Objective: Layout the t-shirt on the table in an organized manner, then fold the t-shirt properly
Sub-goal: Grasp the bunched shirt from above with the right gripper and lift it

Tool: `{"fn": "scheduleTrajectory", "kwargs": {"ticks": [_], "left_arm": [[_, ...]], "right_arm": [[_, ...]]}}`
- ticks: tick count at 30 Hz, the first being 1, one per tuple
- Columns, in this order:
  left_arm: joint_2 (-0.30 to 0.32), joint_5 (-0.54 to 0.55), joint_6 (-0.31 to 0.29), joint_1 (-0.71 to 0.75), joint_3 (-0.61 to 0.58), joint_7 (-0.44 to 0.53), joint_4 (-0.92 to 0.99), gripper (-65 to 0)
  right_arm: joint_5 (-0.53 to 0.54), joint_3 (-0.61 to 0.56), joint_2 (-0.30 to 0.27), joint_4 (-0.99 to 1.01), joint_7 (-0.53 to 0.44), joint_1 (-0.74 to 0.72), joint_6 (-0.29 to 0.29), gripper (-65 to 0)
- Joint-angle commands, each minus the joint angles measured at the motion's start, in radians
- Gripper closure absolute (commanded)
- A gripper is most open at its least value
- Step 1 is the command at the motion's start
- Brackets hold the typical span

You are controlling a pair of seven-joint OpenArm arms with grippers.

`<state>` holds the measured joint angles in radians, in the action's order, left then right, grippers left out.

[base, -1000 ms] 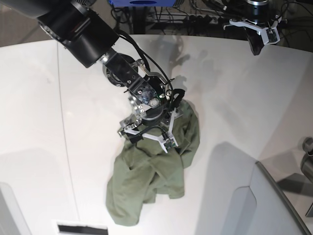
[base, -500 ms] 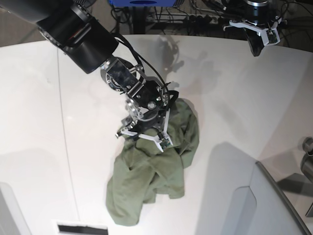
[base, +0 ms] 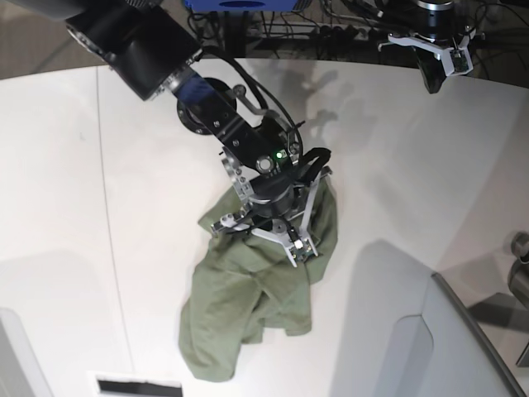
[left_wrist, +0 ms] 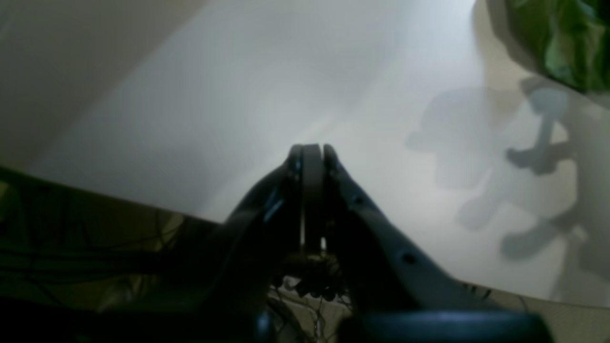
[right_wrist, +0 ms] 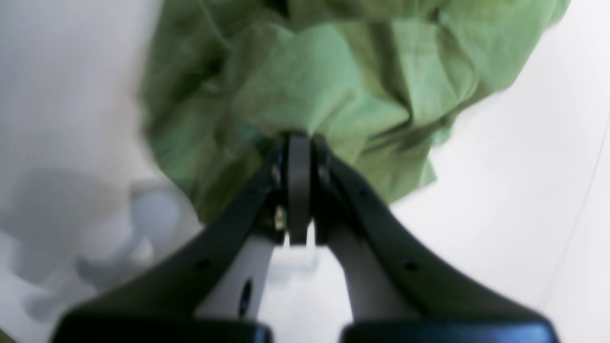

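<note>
A: T-shirt [base: 248,298] first: where do we have it?

B: Crumpled in a heap on the table [base: 74,165], a little toward our near edge. Its long axis runs from the bunched part under our right gripper [base: 266,233] down to the loose end nearest us.

A: And the fingers there?

B: Together. In the right wrist view they meet right at a ridge of green cloth, so we judge them clamped on a fold of it, at the heap's far end.

A: Our left gripper [base: 438,62]?

B: Pressed shut on nothing, hanging over the far corner, well apart from the cloth. From its own camera the shirt is only a green patch at the upper edge.

A: So the next move turns on the right arm.

B: We think so. It is the nearer one, and the rest of the cloth trails away from its fingers toward us, so a lift away from that end should let the heap hang open.
</note>
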<state>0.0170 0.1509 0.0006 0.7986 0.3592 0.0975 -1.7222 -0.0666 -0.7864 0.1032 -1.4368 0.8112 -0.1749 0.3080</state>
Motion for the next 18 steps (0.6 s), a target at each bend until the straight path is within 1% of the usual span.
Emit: {"fn": "scheduleTrajectory", "kwargs": {"ticks": [1, 3, 6, 8, 10, 12, 13, 14, 16, 18], "left_arm": [[0.013, 0.000, 0.003, 0.000, 0.004, 0.026, -0.003, 0.0], [0.030, 0.009, 0.003, -0.006, 0.004, 0.026, 0.012, 0.0], [0.042, 0.013, 0.003, -0.006, 0.002, 0.028, 0.008, 0.0], [0.053, 0.013, 0.003, -0.006, 0.005, 0.028, -0.011, 0.0], [0.071, 0.013, 0.003, -0.003, 0.005, 0.026, -0.028, 0.0], [0.079, 0.013, 0.003, 0.000, 0.005, 0.026, -0.049, 0.0], [0.079, 0.013, 0.003, 0.002, 0.005, 0.026, -0.057, 0.0], [0.084, 0.013, 0.003, 0.003, 0.007, 0.026, -0.058, 0.0], [0.096, 0.013, 0.003, 0.003, 0.031, 0.026, -0.058, 0.0], [0.094, 0.013, 0.003, 0.003, 0.045, 0.026, -0.057, 0.0]], "right_arm": [[-0.005, -0.028, 0.013, -0.060, 0.006, 0.005, -0.008, 0.0], [-0.005, -0.084, 0.013, -0.123, 0.029, 0.039, -0.008, 0.0], [-0.002, -0.169, 0.016, -0.169, 0.027, 0.091, -0.008, 0.0], [0.044, -0.236, 0.017, -0.172, 0.026, 0.104, -0.008, 0.0], [0.116, -0.275, 0.017, -0.172, 0.010, 0.107, -0.003, 0.0], [0.166, -0.275, 0.013, -0.175, -0.010, 0.108, -0.002, 0.0], [0.169, -0.264, 0.010, -0.177, -0.010, 0.108, 0.000, 0.0], [0.173, -0.225, 0.010, -0.180, -0.008, 0.111, 0.000, 0.0], [0.175, -0.172, 0.010, -0.195, -0.006, 0.153, -0.005, 0.0], [0.175, -0.153, 0.010, -0.207, 0.007, 0.160, -0.007, 0.0]]}}
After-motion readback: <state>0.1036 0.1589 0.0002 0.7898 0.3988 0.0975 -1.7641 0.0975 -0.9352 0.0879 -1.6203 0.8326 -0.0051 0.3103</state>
